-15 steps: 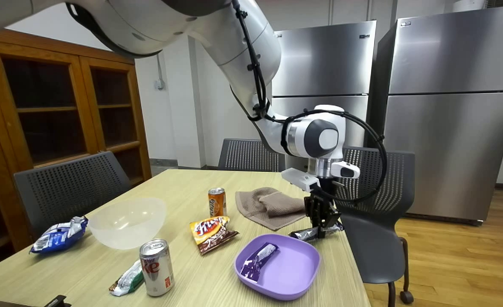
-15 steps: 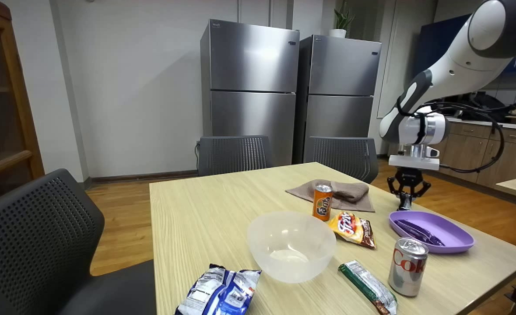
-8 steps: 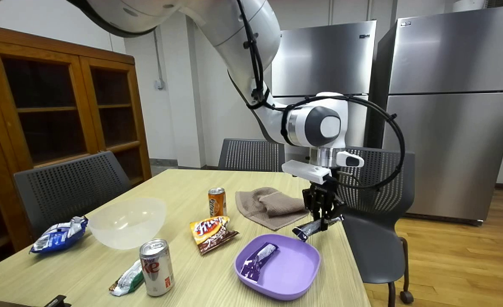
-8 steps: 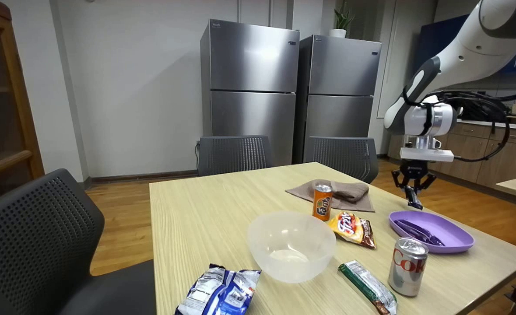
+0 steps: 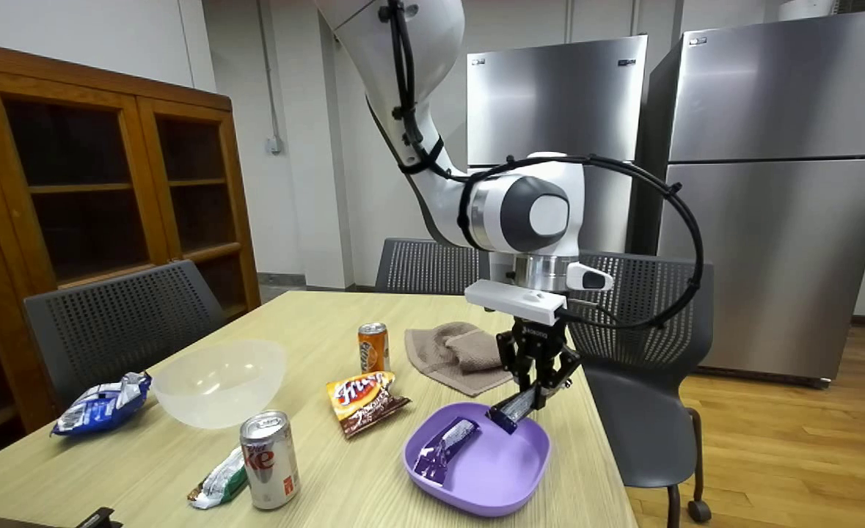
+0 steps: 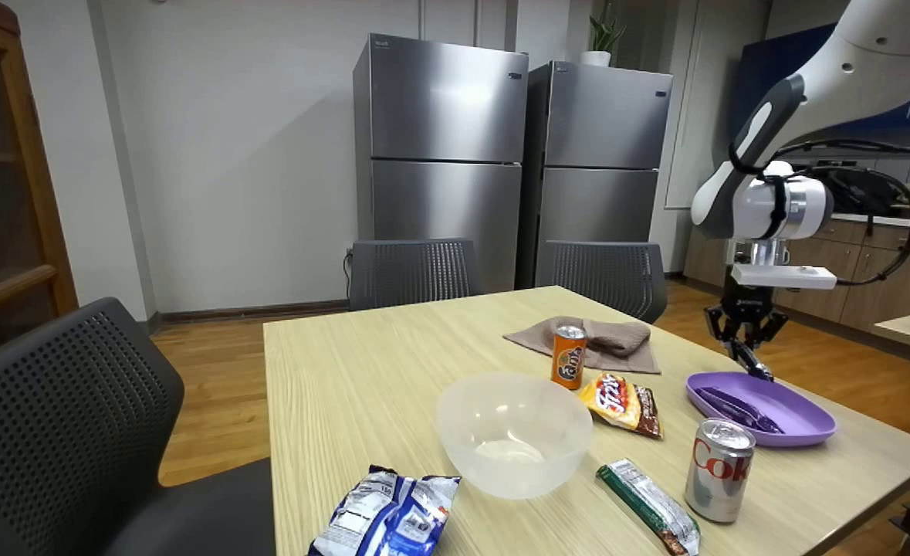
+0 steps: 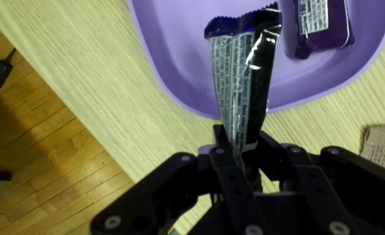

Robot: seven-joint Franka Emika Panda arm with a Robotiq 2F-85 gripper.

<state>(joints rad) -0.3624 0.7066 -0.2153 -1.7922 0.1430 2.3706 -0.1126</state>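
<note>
My gripper [image 7: 238, 141] is shut on a dark-wrapped snack bar [image 7: 234, 75] with a printed silver-grey panel. The bar points out past the fingertips, tilted with its free end lower, and its back end is hidden among the fingers. In the exterior views the gripper [image 5: 536, 394] [image 6: 742, 346] holds the bar [image 5: 511, 412] [image 6: 752, 363] above the purple plate [image 5: 502, 469] [image 6: 806, 421], at its edge beside the table's side. A purple-wrapped bar [image 5: 445, 449] lies in the plate; it also shows in the wrist view [image 7: 324, 26].
A brown towel [image 5: 469, 356], an orange Fanta can [image 5: 373, 347] and a yellow-brown snack bag [image 5: 362, 400] are nearby. A Diet Coke can [image 6: 720, 471], a green bar [image 6: 647, 502], a clear bowl [image 6: 513, 440] and a blue bag [image 6: 393, 513] stand farther off. Chairs surround the table.
The gripper has lifted the bar off the table and carried it towards the plate, now over its edge. The bar has swung to a tilted pose. Other objects have not moved.
</note>
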